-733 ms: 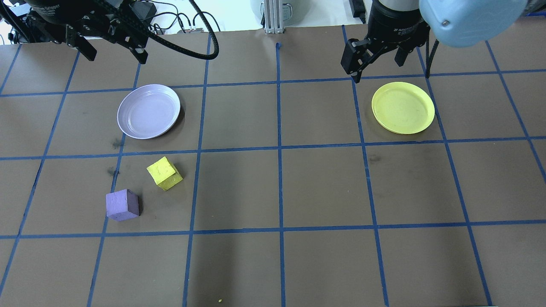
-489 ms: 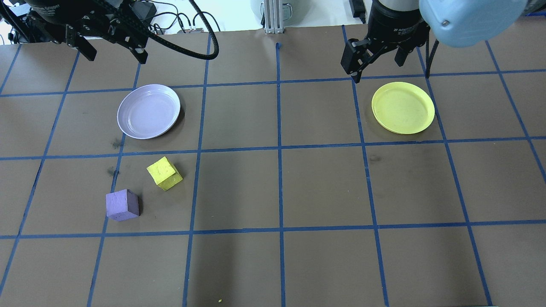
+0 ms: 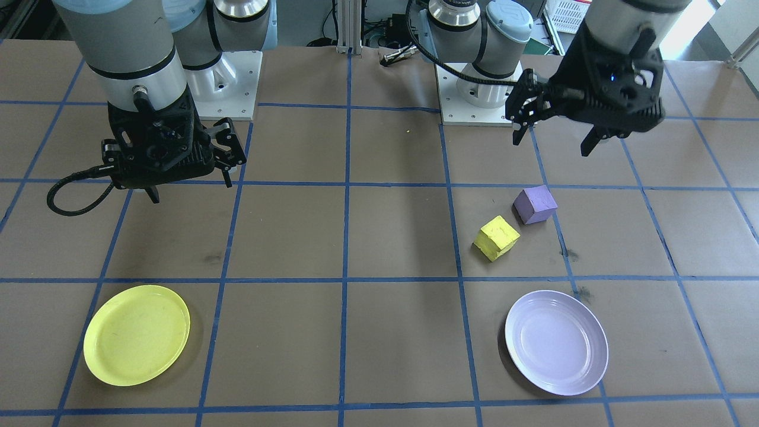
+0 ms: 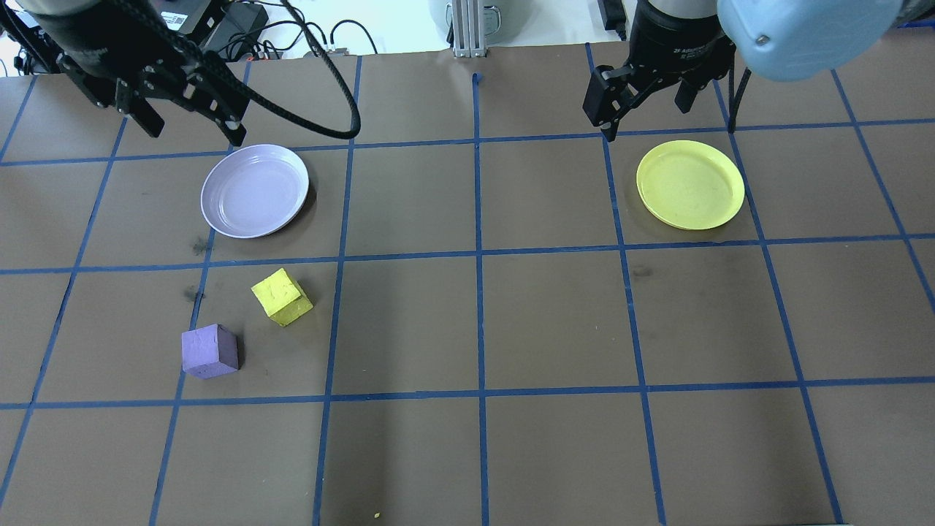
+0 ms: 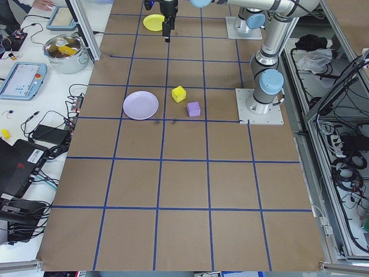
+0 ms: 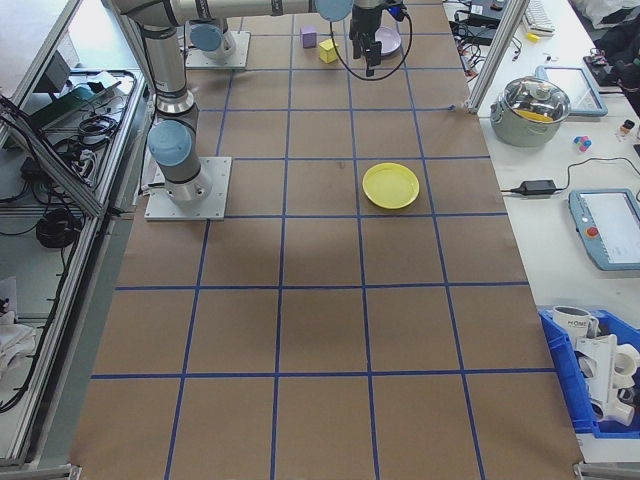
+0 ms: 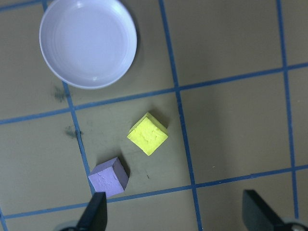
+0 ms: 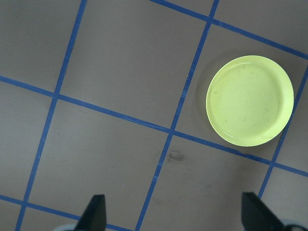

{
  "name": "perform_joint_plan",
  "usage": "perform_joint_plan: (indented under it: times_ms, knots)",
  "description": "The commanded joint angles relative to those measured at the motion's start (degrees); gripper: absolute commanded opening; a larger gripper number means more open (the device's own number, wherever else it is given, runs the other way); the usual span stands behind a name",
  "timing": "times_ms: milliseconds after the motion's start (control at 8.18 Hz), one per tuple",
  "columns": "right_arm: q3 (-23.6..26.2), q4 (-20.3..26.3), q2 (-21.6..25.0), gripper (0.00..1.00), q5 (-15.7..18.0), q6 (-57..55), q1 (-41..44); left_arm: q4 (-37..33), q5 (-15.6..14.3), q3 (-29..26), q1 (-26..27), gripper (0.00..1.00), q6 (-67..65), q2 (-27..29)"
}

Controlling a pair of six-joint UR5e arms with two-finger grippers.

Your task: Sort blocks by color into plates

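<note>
Both blocks lie on the bench near the lavender plate (image 4: 254, 191): yellow block (image 4: 281, 296) nearer, purple block (image 4: 210, 351) just beyond. Left pincer (image 4: 188, 115) and right pincer (image 4: 646, 102) hang open and empty; the yellow plate (image 4: 689, 184) sits well apart. Lettering on the right pincer's body is illegible.

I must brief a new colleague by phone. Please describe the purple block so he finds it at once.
Find the lavender plate on the robot's left side. Two cubes lie near it; the purple block is the farther one, beyond the yellow block.
</note>
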State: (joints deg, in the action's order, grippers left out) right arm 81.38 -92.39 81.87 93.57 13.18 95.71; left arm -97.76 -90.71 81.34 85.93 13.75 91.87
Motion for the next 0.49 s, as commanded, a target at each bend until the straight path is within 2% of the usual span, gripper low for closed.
perform_joint_plan:
  times_ms: [0, 244, 367]
  knots:
    - [0.00, -0.78, -0.04, 1.00, -0.31, -0.09, 0.00, 2.64, -3.50, 13.19, -6.97, 1.00, -0.93, -1.07]
    - [0.00, -0.78, -0.04, 1.00, -0.31, -0.09, 0.00, 7.02, -3.69, 18.56, -15.65, 1.00, -6.16, 0.59]
    - [0.00, -0.69, 0.05, 1.00, -0.31, -0.09, 0.00, 10.37, -3.43, 22.07, -17.09, 1.00, -7.85, 0.77]
